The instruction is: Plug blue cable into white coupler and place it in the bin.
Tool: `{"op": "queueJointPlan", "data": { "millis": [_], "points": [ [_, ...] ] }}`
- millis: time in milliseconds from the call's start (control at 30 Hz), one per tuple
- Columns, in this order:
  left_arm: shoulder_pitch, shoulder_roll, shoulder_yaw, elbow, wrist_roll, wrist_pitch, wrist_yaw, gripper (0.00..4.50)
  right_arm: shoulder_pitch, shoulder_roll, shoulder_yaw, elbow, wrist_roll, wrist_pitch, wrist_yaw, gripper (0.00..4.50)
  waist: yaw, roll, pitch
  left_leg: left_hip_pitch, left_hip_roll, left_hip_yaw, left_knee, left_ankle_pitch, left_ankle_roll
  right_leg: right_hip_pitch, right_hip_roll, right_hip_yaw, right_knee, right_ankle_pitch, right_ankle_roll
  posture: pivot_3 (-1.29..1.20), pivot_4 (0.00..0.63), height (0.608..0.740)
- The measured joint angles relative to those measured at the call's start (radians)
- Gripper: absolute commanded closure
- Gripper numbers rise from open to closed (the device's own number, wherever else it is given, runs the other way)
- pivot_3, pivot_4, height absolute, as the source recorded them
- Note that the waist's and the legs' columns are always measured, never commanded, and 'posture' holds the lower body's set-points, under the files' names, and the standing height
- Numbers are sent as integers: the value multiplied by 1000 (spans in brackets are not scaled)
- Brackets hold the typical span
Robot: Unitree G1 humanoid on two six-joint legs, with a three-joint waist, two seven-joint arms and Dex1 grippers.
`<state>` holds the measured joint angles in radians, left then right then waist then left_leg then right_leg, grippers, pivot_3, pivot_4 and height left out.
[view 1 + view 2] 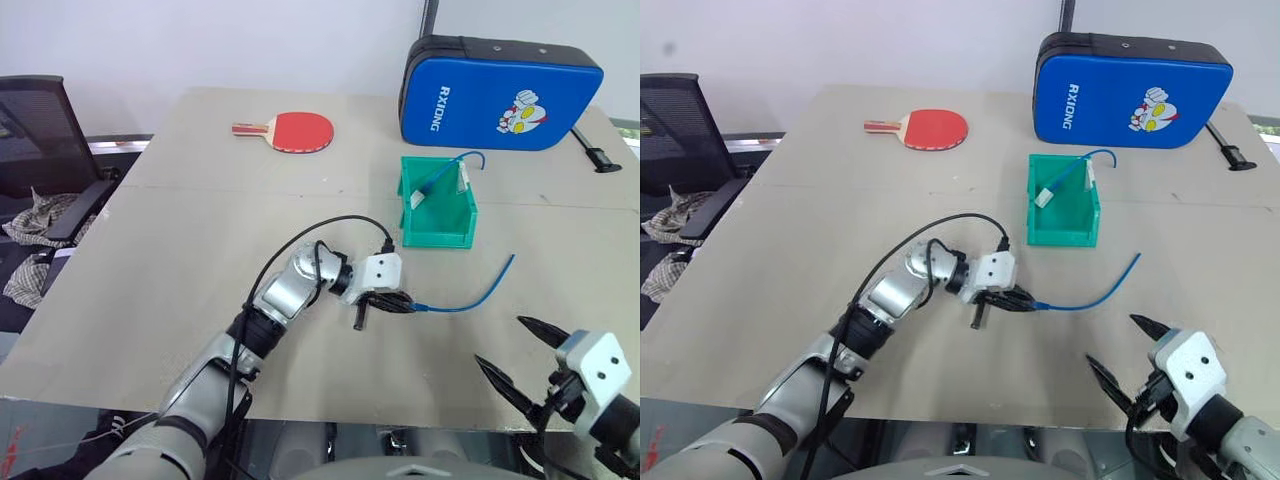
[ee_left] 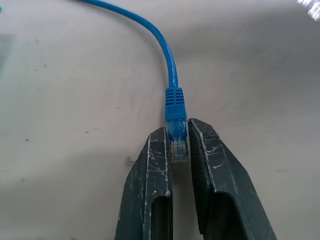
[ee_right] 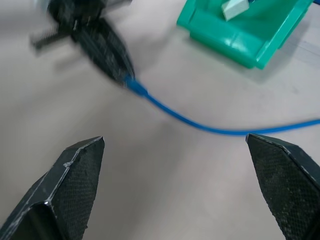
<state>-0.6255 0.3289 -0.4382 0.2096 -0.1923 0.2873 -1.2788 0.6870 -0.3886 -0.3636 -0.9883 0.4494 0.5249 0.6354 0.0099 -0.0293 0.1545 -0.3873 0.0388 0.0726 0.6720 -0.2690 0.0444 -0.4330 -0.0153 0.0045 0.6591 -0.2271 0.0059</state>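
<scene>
the scuffed black left gripper (image 2: 179, 150) pinches the clear plug of the thin, curved blue cable (image 1: 470, 297), while the right gripper (image 3: 175, 185) stands spread wide.

Left arm: I have it reaching forward across the middle of the table, elbow bent, wrist turned so the left gripper (image 1: 400, 304) points toward my right and slightly down, its two black fingers (image 2: 150, 175) pinched tight on the clear plug at the end of the blue cable (image 2: 172, 97). Right arm: drawn in low at the near right edge, wrist angled forward and to the left, with the right gripper (image 1: 522, 352) held above the table's near edge. Its two black fingertips (image 3: 82, 165) are spread wide apart, nothing between them.
</scene>
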Motion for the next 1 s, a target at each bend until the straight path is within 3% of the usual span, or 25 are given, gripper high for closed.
{"op": "queueJointPlan", "data": {
  "millis": [200, 333, 467, 500, 533, 767, 1000],
  "points": [
    [-42, 96, 273, -235, -459, 617, -20, 4457, -147, 30, 71, -15, 389, 138, -148, 0, -8, 1, 0, 1, -1, -1, 0, 0, 0, 1, -1, -1, 0, 0, 0, 0, 150, 729],
    [-39, 105, 323, -265, -584, 788, 20, 4457, -304, 6, 110, 2, 563, 176, -255, 0, -14, 0, 0, 0, -2, -1, 2, 0, 0, 1, -1, -1, 0, 0, 1, 0, 150, 729],
    [-31, 113, 356, -312, -655, 864, 64, 4457, -489, -15, 163, 72, 762, 190, -384, 0, -20, 0, 0, 0, -2, -1, 2, 0, 0, 1, -1, 0, 0, 1, 2, 0, 150, 729],
    [-28, 112, 360, -321, -671, 876, 77, 4500, -520, -26, 173, 83, 805, 191, -410, 567, -20, 0, 0, 0, -2, -1, 2, 0, 0, 1, -1, -1, 1, 1, 2, 0, 150, 729],
    [-26, 110, 363, -327, -684, 885, 88, 4500, -546, -37, 183, 94, 841, 191, -434, 810, -19, 0, 0, 0, -2, -2, 1, 0, 0, 1, 0, -1, 1, 2, 2, 0, 150, 729],
    [-8, 106, 383, -366, -743, 905, 148, 4500, -627, -110, 237, 142, 976, 190, -535, 810, -20, 0, 0, -1, -2, -1, 1, 0, 0, 1, -1, 0, -1, 2, 3, 0, 150, 729],
    [19, 117, 382, -385, -747, 883, 153, 4500, -629, -157, 251, 143, 1042, 170, -557, 4219, -20, 0, 0, -1, -2, -1, 1, 0, 0, 1, -1, 0, -1, 2, 3, 0, 150, 729]
  ]
}}
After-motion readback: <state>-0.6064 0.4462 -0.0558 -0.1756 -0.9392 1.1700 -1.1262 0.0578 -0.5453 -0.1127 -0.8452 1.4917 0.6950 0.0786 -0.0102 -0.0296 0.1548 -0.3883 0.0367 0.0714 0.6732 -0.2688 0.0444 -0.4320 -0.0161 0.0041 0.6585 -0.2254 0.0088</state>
